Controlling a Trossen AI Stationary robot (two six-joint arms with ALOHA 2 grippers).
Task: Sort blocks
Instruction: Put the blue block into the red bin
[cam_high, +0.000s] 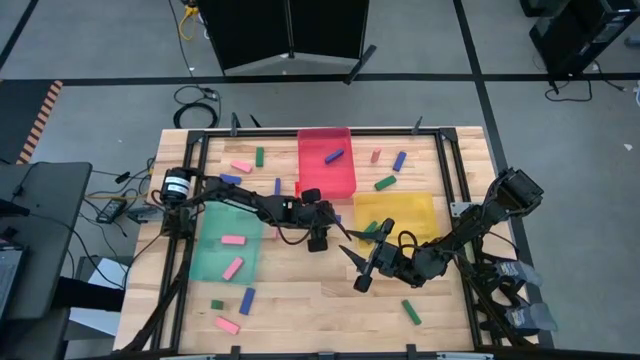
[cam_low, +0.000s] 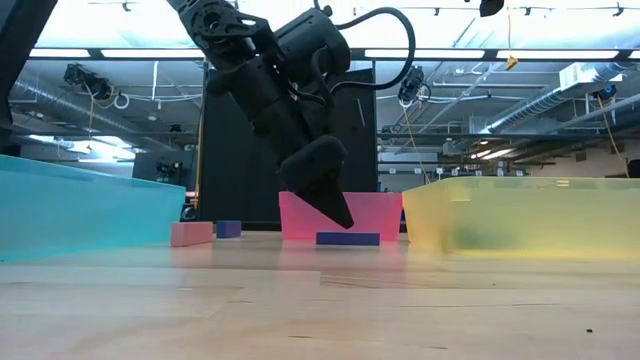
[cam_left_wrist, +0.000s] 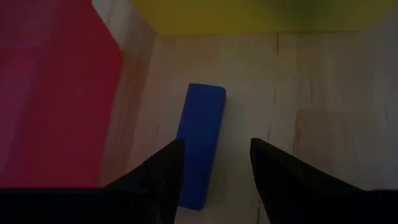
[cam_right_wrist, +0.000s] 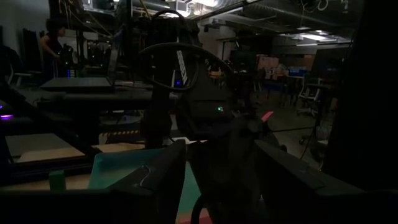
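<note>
Two arms are seen over the middle of the table (cam_high: 300, 300) in the high view, and the step in hand is judged to be the approach to a pick. The left pincer (cam_left_wrist: 211, 163) is hung just above a blue block (cam_left_wrist: 200, 140), its fingers (cam_left_wrist: 163, 177) partly open and empty; in the left wrist view the block lies partly under the left-hand finger rather than squarely in the gap. The block lies flat on the bare wood between the red tray (cam_high: 326, 160) and the yellow tray (cam_high: 395, 215), near the centre of the high view. In the low view the same block (cam_low: 347, 238) is seen lying in front of the red tray, with a finger tip just above it.

The right pincer (cam_high: 358, 268) is held lower centre in the high view, off the table, its fingers parted and nothing seen between them.

Other blocks are scattered about: pink ones (cam_high: 232, 254) in the green tray (cam_high: 227, 245) at the left, a blue one (cam_high: 334, 156) in the red tray, and more loose on the wood.

For the next move, a small sideways correction is likely called for so that the block is centred, then a descent and a closing on its long sides.
</note>
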